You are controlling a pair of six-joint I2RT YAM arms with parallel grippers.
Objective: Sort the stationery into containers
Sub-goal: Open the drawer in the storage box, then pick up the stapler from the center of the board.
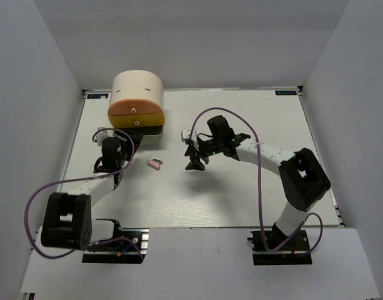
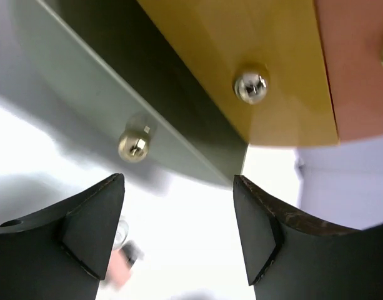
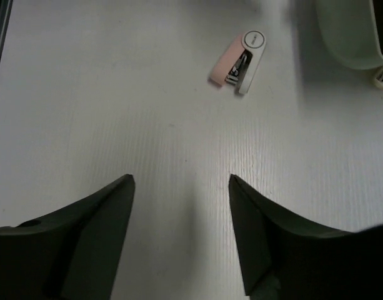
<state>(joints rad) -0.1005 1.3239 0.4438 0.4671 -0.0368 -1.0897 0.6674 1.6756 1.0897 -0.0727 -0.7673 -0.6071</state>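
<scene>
Both hands are spread, pinching nothing: the right hand [image 3: 182, 181] over the bare surface [image 1: 241, 194], the left hand [image 2: 179, 181] facing the open grey-green bottom drawer of the cream drawer unit [image 1: 137, 87]. The pink-and-white piece [image 1: 155, 164] lies between them. The blue corner labels [image 1: 286, 92] at the far edge are too small to read.

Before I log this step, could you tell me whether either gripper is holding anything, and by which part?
Nothing is held. The left gripper is open before the drawers; the right gripper is open, apart from the pink-and-white piece lying on the table.
</scene>
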